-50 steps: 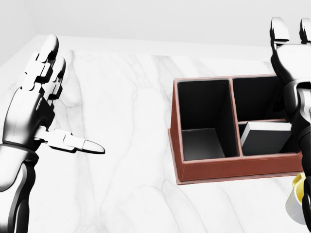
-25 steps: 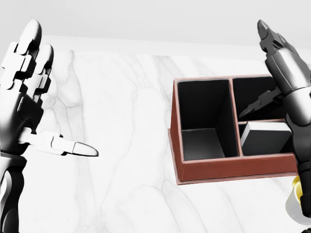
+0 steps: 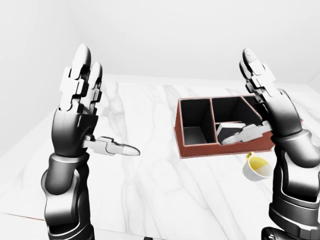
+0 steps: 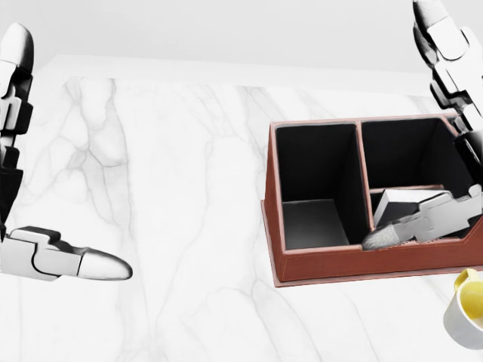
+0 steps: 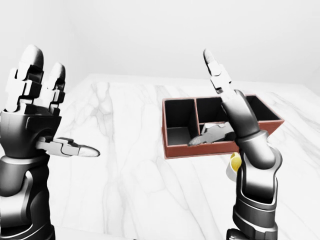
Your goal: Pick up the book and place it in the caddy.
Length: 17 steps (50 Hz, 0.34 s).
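I see a white marble table [image 4: 189, 188]. On it sits a reddish-brown caddy [image 4: 355, 264] at about three o'clock, and what looks like a cup [image 4: 466, 309] at five o'clock.

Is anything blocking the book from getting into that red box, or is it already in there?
Nothing visible blocks it. The book already lies inside the caddy, in the small compartment at the lower right of the head view. The right robot hand is raised and open, its thumb crossing over that compartment; the left robot hand is also open, well apart from the caddy.
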Tool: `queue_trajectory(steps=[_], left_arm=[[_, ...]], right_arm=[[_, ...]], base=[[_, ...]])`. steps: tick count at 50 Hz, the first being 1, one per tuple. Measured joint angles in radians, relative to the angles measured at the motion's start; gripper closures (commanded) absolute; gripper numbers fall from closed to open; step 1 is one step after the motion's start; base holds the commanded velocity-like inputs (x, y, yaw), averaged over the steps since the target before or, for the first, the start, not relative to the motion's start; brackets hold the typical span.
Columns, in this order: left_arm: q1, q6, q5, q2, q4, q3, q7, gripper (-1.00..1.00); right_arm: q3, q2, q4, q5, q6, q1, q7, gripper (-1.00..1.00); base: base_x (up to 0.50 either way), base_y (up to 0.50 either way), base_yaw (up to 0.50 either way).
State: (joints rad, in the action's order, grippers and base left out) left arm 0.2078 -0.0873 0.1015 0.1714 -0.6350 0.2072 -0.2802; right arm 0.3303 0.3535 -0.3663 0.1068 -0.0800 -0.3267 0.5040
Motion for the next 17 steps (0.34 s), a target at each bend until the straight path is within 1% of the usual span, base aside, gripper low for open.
queue_trajectory(steps=[5,11,14,17], left_arm=[[-0.022,0.000,0.006,-0.003,-0.076,0.008,-0.010,-1.00],[-0.047,0.000,0.032,-0.008,-0.195,0.039,-0.021,-1.00],[-0.065,0.000,0.056,-0.007,-0.251,0.058,-0.023,-1.00],[-0.091,0.000,0.102,0.008,-0.294,0.075,-0.008,-1.00]], right_arm=[[0.044,-0.017,-0.152,-0.089,0.030,0.061,0.016,-1.00],[0.106,-0.041,-0.323,-0.208,0.078,0.134,0.031,-1.00],[0.137,-0.052,-0.395,-0.266,0.100,0.166,0.033,-1.00],[0.165,-0.063,-0.457,-0.319,0.120,0.194,0.034,-1.00]], base=[[0.00,0.00,0.00],[0.00,0.00,0.00],[0.00,0.00,0.00],[0.00,0.00,0.00]])
